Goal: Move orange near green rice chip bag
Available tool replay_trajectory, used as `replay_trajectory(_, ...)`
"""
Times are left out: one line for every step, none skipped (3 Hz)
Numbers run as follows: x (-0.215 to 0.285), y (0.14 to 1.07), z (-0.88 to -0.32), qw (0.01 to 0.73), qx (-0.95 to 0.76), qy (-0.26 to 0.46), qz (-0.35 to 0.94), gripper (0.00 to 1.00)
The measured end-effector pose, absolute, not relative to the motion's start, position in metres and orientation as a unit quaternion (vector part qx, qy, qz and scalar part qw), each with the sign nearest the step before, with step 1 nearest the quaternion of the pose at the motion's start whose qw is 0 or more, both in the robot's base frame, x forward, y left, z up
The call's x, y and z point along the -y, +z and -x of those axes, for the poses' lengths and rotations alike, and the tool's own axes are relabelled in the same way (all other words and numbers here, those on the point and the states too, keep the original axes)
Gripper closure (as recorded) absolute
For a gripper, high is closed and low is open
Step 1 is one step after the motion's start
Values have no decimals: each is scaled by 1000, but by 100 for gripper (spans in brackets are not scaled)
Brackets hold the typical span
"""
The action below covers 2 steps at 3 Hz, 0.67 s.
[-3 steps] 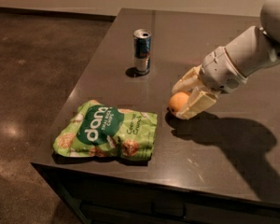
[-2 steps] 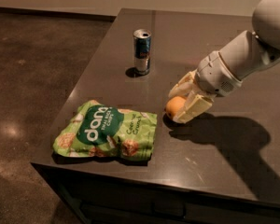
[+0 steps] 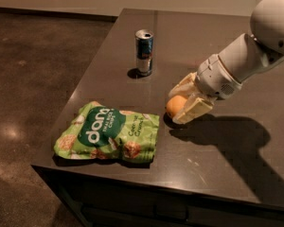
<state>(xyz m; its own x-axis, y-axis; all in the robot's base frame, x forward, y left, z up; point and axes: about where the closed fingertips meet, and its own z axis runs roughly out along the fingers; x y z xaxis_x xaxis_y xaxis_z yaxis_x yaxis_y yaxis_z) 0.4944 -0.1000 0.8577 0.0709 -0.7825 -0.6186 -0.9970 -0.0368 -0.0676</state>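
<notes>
The orange is small and round, low over the dark table, just right of the green rice chip bag. The bag lies flat near the table's front left corner, light green with a dark oval and white "dang" lettering. My gripper reaches in from the right on a white arm, and its cream fingers are open wide around the orange. A narrow gap separates the orange from the bag's right edge.
A blue and silver drink can stands upright behind the bag, toward the table's left edge. The table's left edge and front edge run close to the bag, with dark floor beyond them.
My gripper has carried the orange a little to the left and toward the front, closer to the chip bag. The bag and the can have not moved.
</notes>
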Motion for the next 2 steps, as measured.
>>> replay_trajectory(99,857,-494,250,-646,214,688,0)
replay_trajectory(99,857,-494,250,-646,214,688,0)
